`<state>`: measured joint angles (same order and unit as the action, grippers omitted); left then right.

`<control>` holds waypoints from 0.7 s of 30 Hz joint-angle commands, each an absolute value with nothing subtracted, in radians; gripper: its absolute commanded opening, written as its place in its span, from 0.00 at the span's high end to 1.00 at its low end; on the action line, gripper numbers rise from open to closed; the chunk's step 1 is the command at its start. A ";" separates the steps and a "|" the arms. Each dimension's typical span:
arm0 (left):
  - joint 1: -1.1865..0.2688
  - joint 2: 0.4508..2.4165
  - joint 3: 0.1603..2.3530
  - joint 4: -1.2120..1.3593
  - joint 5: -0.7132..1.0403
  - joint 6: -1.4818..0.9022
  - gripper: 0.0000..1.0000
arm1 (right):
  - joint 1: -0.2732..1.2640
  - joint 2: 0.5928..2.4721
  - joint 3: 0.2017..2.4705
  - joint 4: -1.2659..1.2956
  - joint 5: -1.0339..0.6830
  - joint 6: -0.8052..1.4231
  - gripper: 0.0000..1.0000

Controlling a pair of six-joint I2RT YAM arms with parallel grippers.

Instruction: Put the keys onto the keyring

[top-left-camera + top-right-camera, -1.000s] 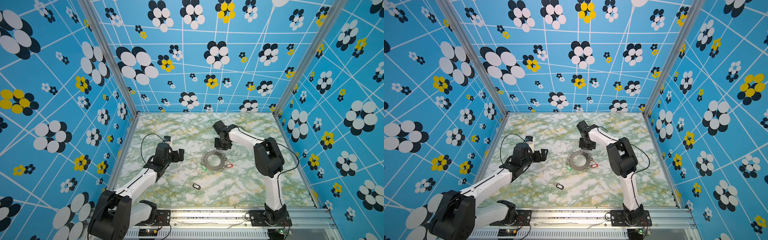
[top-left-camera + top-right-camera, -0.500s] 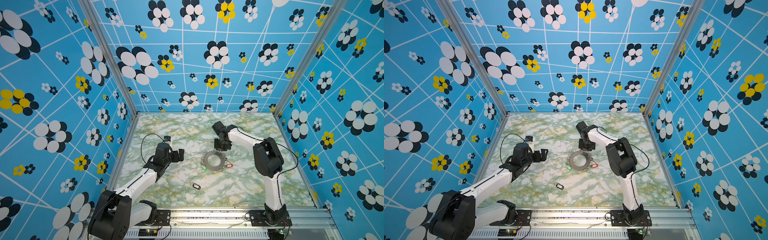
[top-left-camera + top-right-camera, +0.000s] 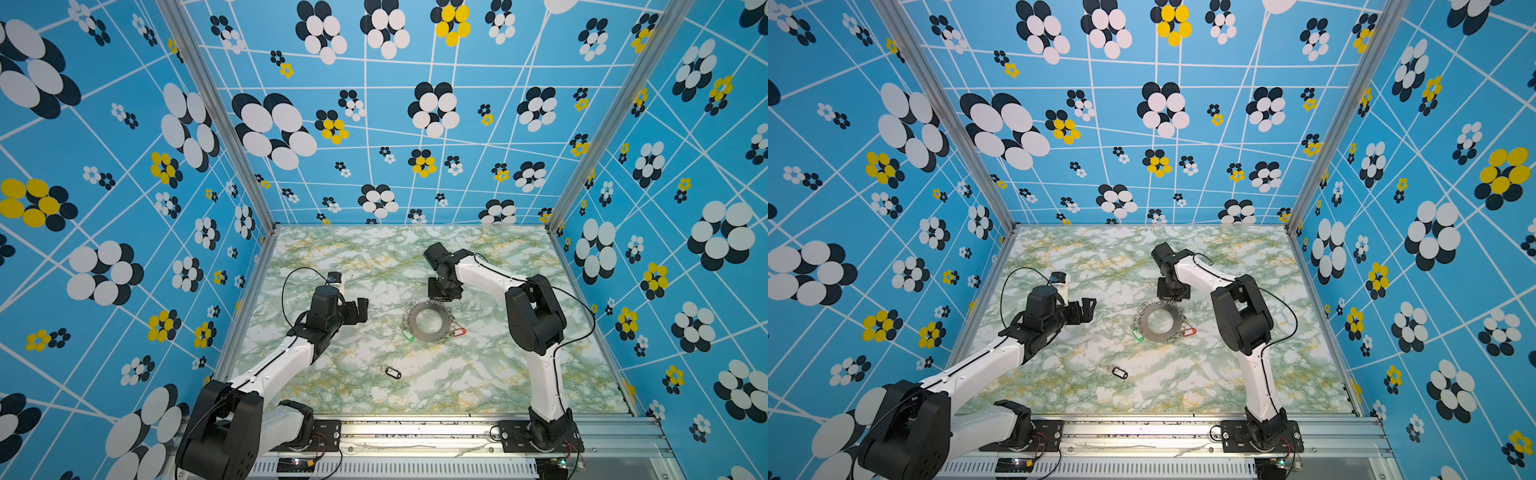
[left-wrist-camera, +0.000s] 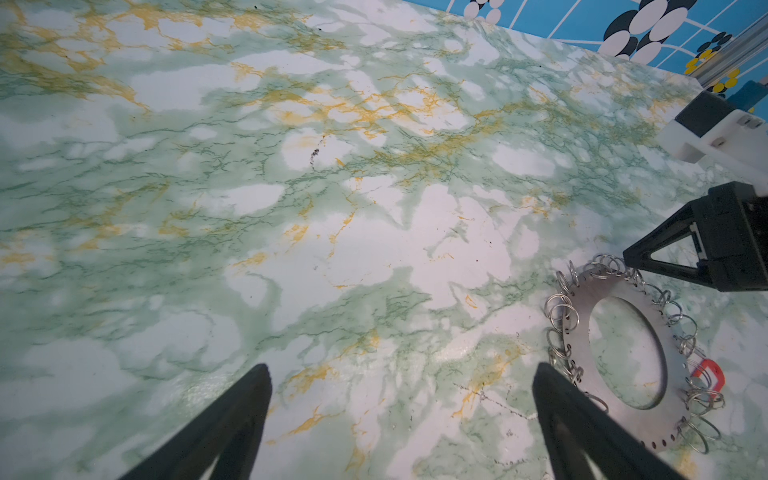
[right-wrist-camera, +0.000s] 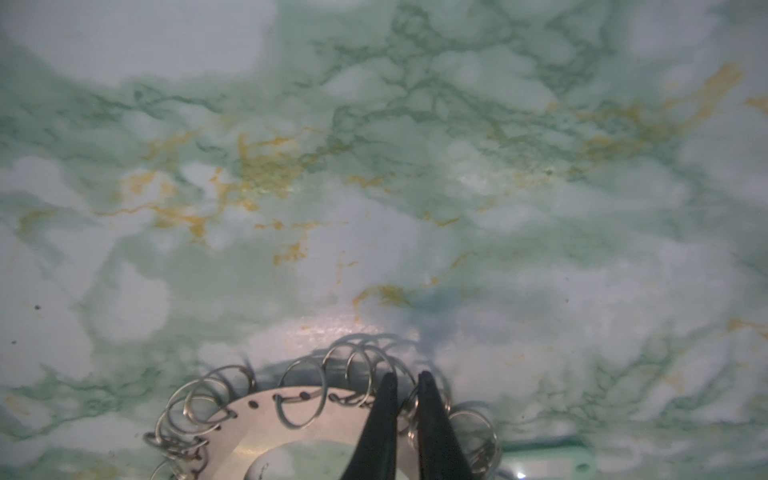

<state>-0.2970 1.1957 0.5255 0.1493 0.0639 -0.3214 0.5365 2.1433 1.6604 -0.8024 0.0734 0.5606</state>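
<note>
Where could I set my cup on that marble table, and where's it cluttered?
Bare: the table along the back wall, and the near stretch between the black-tagged key and the right arm's base. Crowded: the centre, with the keyring, its red tag and green tag, the right end effector at its far rim, the left end effector nearby.

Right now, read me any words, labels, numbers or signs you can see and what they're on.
No readable text anywhere.
black tag, red tag, green tag: too small to tell any writing.
keyring: bare metal, no marking visible.
walls: flower pattern only.
</note>
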 commanded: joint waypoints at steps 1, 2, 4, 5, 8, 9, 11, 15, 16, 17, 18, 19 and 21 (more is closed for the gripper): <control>-0.304 1.196 0.548 0.150 0.059 -0.308 0.01 | 0.549 2.169 1.687 -0.834 0.074 0.553 0.91; -0.302 1.195 0.548 0.150 0.060 -0.308 0.01 | 0.549 2.169 1.690 -0.837 0.072 0.551 0.91; -0.302 1.193 0.549 0.150 0.058 -0.307 0.01 | 0.549 2.169 1.694 -0.838 0.074 0.550 0.93; -0.302 1.192 0.548 0.149 0.058 -0.308 0.01 | 0.549 2.169 1.695 -0.840 0.072 0.549 0.94; -0.301 1.192 0.548 0.150 0.056 -0.309 0.01 | 0.551 2.168 1.698 -0.841 0.074 0.547 0.98; -0.302 1.192 0.548 0.150 0.057 -0.309 0.01 | 0.552 2.163 1.698 -0.841 0.076 0.545 1.00; -0.302 1.190 0.549 0.149 0.057 -0.309 0.01 | 0.555 2.149 1.696 -0.838 0.081 0.539 1.00; -0.302 1.181 0.554 0.144 0.064 -0.316 0.01 | 0.574 2.091 1.683 -0.821 0.094 0.507 1.00; -0.303 1.177 0.556 0.140 0.067 -0.316 0.01 | 0.579 2.073 1.677 -0.812 0.099 0.493 1.00; -0.304 1.173 0.562 0.136 0.068 -0.318 0.01 | 0.586 2.053 1.673 -0.810 0.107 0.482 1.00; -0.304 1.168 0.567 0.129 0.071 -0.318 0.01 | 0.592 2.030 1.664 -0.799 0.104 0.459 1.00; -0.305 1.160 0.575 0.121 0.074 -0.318 0.01 | 0.600 2.004 1.652 -0.786 0.104 0.440 1.00; -0.311 1.151 0.590 0.107 0.074 -0.315 0.01 | 0.611 1.957 1.635 -0.770 0.095 0.395 1.00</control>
<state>-0.2981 1.1820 0.5407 0.1295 0.0643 -0.3218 0.5930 2.0552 1.6493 -0.7940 0.0826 0.4709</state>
